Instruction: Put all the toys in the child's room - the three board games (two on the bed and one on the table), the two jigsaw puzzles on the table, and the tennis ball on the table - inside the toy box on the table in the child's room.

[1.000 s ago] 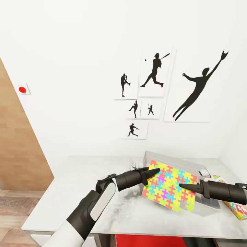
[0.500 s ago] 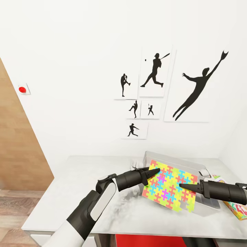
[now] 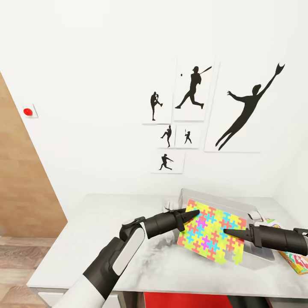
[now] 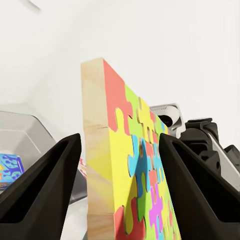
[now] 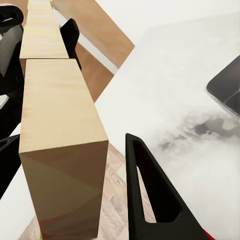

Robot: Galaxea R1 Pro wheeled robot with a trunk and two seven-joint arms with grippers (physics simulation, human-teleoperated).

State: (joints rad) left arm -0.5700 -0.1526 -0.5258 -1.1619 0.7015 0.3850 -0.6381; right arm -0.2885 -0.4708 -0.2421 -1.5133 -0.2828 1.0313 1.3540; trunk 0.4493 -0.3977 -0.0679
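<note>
Place: child's room in a home, rendered in a simulator
Walls: plain white, hung with black baseball-player silhouette pictures [image 3: 194, 90], several small and one large leaping catcher [image 3: 248, 109]
Furniture: light grey table [image 3: 102, 239] against the wall; wooden wardrobe door [image 3: 23, 188] at the left
Floor: wood planks [image 3: 19, 256]
Playthings: bright multicoloured jigsaw puzzle [image 3: 211, 235], grey toy box [image 3: 239, 204] behind it, cartoon-printed board game [image 3: 295, 259] at the table's right edge
Fixture: small red button [image 3: 28, 111] on a white wall plate
</note>
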